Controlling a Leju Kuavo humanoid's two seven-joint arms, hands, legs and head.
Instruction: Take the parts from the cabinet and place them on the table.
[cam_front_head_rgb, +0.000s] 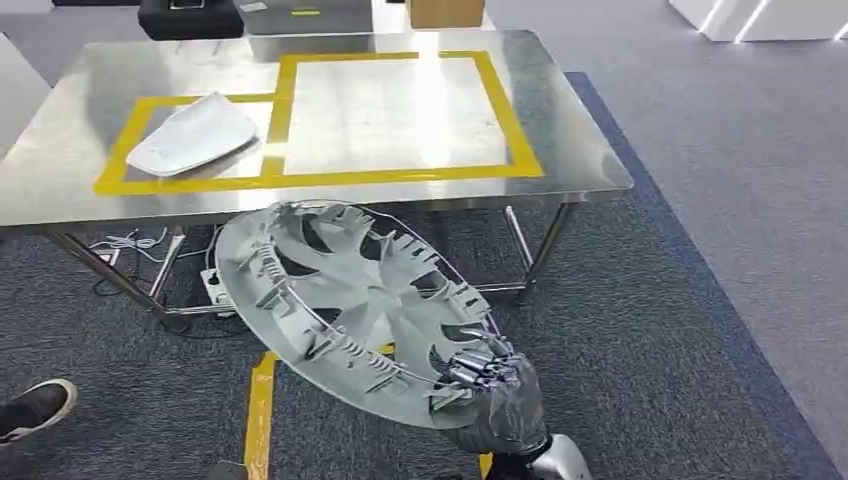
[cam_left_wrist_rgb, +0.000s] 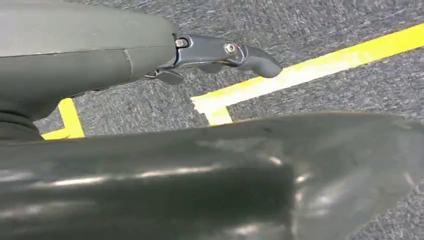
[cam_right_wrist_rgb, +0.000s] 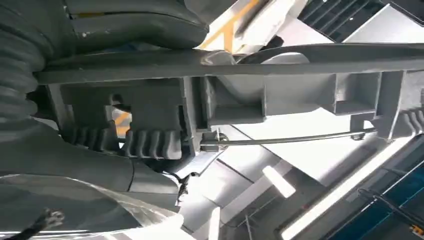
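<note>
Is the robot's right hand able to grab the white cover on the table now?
Probably not. The right hand already grips the big hubcap, held off the table, and the white cover lies on the far left side.

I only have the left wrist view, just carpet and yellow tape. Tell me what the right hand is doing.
Observer: The right hand grips a grey wheel cover by its rim.
Operator: Is it over the table yet?
Observer: No, it hangs tilted in front of the steel table, above the carpet.
Operator: Anything already on the table?
Observer: A white shell-shaped part lies in the left taped box; the larger yellow-taped box is bare.
</note>
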